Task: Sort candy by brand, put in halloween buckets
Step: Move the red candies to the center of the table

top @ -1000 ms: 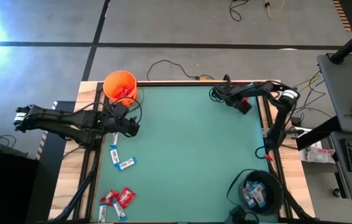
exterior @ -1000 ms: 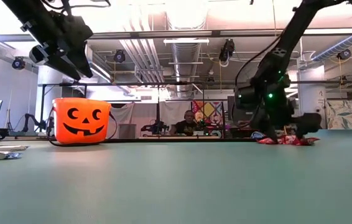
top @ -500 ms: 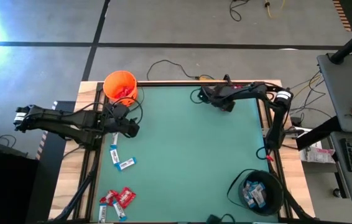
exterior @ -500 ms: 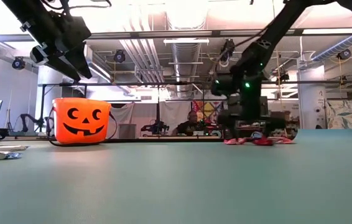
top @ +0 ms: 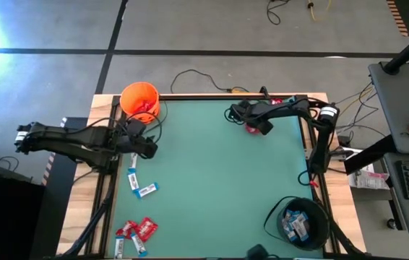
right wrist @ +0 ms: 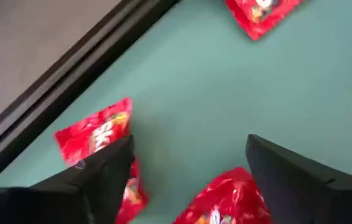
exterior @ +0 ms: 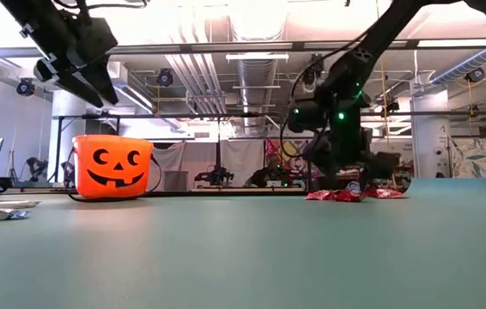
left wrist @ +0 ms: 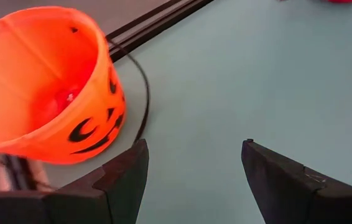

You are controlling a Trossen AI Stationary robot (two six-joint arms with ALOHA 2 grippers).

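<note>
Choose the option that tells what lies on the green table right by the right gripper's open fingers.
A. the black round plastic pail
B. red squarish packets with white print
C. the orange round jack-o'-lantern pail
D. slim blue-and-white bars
B: the right wrist view shows the right gripper open over red squarish packets on the green table.

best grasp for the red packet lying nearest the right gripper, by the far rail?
Probably straight down from above. The red packet lies flat on the green mat, so only a top pinch across its narrow width, near the middle, looks workable. The right gripper is open with the packet beside one finger, so shift sideways first. The black rail runs close alongside, so keep the fingers parallel to it.
</note>
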